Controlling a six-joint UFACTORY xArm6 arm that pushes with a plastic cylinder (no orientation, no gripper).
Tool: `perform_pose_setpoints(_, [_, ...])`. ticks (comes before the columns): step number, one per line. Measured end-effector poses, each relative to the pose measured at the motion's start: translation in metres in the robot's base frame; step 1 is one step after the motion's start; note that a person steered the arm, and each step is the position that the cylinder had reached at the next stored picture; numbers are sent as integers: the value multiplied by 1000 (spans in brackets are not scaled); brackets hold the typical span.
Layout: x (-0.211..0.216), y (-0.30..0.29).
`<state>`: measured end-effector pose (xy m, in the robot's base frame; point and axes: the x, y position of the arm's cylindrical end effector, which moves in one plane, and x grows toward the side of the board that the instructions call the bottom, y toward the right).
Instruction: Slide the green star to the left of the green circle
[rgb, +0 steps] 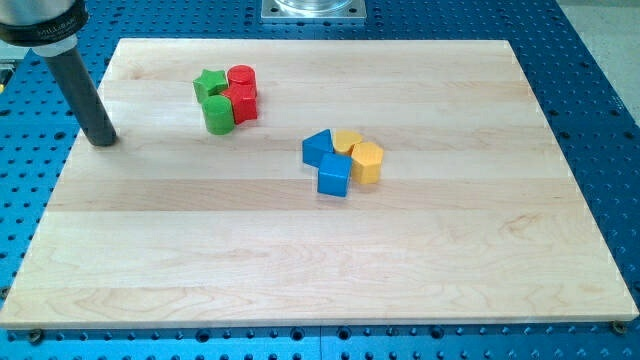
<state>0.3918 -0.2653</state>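
Observation:
The green star (209, 83) sits at the upper left of the wooden board, touching the green circle (218, 114), which lies just below it. A red circle (241, 78) and a red star-like block (241, 102) press against their right sides. My tip (102, 139) rests on the board near its left edge, well to the left of this cluster and slightly lower than the green circle. It touches no block.
A second cluster lies near the board's middle: a blue block (318, 147), a blue cube (334, 176), a yellow block (347, 141) and a yellow hexagon-like block (367, 162). The board (300, 270) lies on a blue perforated table.

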Motion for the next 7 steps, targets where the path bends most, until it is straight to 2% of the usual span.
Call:
perform_pose_setpoints(4, [-3,19])
perform_pose_setpoints(5, [-40,38])
perform_pose_setpoints(6, [-150,45])
perform_pose_setpoints(7, [-161,76])
